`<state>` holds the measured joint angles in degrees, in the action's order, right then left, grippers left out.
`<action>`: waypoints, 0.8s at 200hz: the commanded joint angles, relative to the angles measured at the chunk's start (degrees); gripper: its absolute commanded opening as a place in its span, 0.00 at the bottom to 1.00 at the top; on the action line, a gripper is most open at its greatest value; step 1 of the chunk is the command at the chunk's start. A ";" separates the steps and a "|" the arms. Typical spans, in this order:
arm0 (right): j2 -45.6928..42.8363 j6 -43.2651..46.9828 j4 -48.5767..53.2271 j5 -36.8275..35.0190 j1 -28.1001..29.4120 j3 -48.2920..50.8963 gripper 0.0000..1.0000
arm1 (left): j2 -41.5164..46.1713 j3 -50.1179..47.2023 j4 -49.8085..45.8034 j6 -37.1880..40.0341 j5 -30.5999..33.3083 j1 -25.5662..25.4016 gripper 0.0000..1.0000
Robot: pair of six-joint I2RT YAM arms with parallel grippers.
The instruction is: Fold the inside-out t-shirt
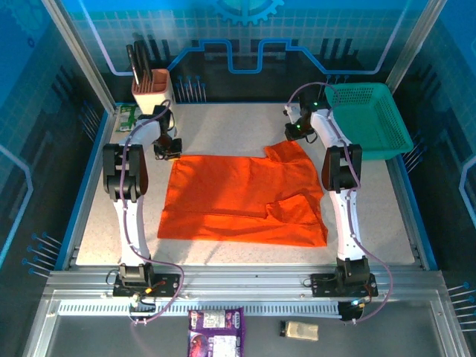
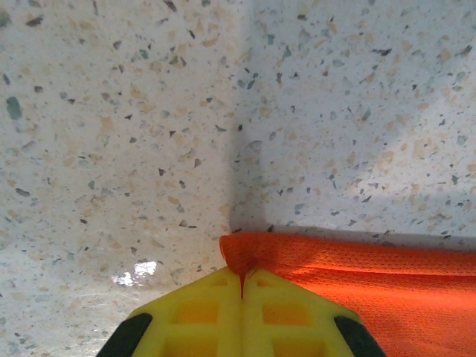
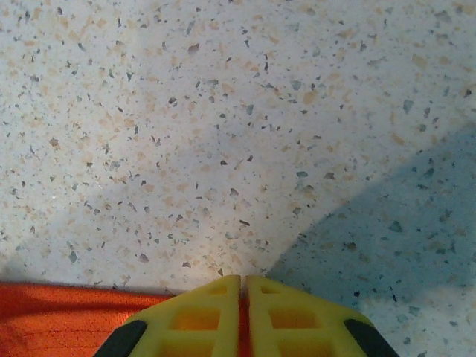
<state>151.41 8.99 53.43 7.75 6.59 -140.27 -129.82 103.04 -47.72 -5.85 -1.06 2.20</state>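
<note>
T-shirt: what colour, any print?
Plain bright orange t-shirt, no print visible; clearest in the top external view.

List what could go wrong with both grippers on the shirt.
The left gripper bites only the very corner of the orange t-shirt; thin cloth may slip out on lifting. The right gripper is still closing right at the edge, so one side could drop. The teal basket beside the right arm may get bumped.

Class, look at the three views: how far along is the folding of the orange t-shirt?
Done: the t-shirt lies flat on the table, its near side folded in. In hand: the left hand is shut on its far edge and the right hand is still closing on it, one at either end. Left: the rest of the folding.
</note>
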 commanded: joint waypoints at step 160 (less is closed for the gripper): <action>-33.58 -7.31 -4.10 -0.41 0.53 25.74 0.00 | 17.57 -11.06 12.64 -7.08 -0.55 0.53 0.00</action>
<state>123.85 4.80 50.48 5.43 6.74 -121.25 -117.38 96.62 -38.15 -10.87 -2.50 2.20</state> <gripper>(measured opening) 0.063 0.052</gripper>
